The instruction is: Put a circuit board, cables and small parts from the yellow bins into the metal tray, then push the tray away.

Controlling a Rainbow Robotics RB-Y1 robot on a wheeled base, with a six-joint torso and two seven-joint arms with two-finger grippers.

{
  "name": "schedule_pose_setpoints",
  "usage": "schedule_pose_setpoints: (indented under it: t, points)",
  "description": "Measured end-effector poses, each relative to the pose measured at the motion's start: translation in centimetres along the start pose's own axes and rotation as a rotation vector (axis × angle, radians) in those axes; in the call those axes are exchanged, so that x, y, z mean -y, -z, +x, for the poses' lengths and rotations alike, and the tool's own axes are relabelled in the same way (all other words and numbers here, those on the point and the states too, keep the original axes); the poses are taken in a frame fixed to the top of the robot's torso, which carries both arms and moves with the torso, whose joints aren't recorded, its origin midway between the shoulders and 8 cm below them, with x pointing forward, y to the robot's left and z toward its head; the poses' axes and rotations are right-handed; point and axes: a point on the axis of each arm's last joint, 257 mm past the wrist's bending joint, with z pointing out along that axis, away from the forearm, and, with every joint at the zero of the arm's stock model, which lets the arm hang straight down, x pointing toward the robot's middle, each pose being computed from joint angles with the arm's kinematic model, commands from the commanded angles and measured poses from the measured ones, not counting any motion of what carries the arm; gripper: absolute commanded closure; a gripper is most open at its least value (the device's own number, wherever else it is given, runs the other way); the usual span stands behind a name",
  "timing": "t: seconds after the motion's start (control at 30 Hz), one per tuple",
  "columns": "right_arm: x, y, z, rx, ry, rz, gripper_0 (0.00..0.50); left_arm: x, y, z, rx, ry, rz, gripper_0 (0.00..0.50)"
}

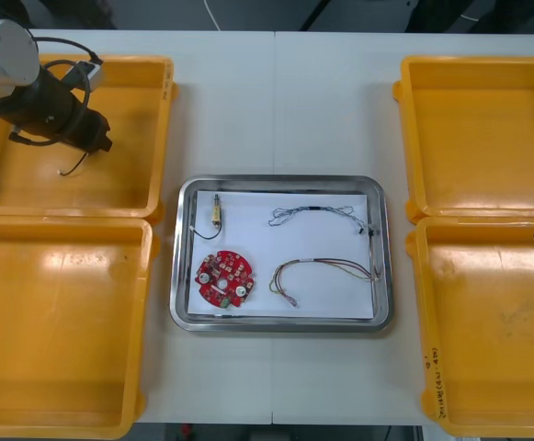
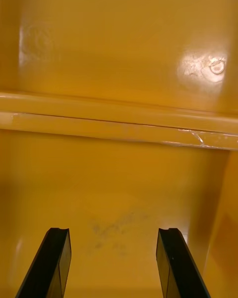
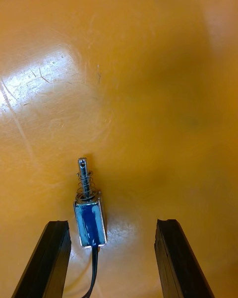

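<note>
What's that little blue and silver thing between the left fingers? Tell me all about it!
It's a small metal part: a shiny metal frame around a blue middle, with a pin and spring poking out of one end and a black wire leaving the other. It lies flat on the floor of the far left bin, between the open fingers of the left gripper, nearer one, touching neither.

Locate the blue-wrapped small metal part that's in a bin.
Left wrist view: the small metal part lies on the floor of the far left yellow bin, between the left tool's open fingers.
</note>
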Motion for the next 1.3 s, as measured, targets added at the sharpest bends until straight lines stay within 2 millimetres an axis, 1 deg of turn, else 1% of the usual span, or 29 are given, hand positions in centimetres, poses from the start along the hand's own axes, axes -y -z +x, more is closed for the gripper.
schedule_pose_setpoints:
  t: [0.07,0.33,0.43,0.6,0.83,0.87,0.9,0.93,1.3]
  points:
    - [0.1,-0.2,0.3,-0.009,-0.014,-0.017,0.000,-0.1,-0.3,0.1,0.000,0.000,-0.005,0.000]
    - [1.6,-1.1,1.4,-0.055,-0.069,-0.023,0.000,-0.5,-0.8,0.0,0.006,-0.006,-0.029,0.000]
    - [1.8,-1.4,1.7,-0.066,-0.078,-0.027,0.000,-0.6,-1.1,0.0,0.011,-0.016,-0.041,0.000]
    - [2.0,-1.7,2.0,-0.081,-0.108,-0.030,0.000,-0.8,-1.8,0.7,-0.005,-0.014,-0.049,0.000]
    - [1.8,-2.1,2.4,-0.096,-0.118,-0.049,0.000,-1.0,-1.9,1.0,-0.010,-0.009,-0.050,0.002]
    - [1.8,-2.1,2.4,-0.097,-0.119,-0.049,0.000,-1.0,-2.0,1.0,-0.010,-0.009,-0.050,0.060]
    - [1.8,-2.1,2.4,-0.098,-0.119,-0.050,0.000,-1.0,-2.0,1.0,-0.008,-0.008,-0.051,0.297]
    - [1.8,-2.1,2.5,-0.099,-0.120,-0.051,0.000,-1.0,-2.0,0.9,-0.005,-0.008,-0.052,0.499]
    - [1.4,-2.2,3.0,-0.109,-0.119,-0.067,0.000,-1.1,-2.0,0.7,0.003,-0.008,-0.056,0.500]
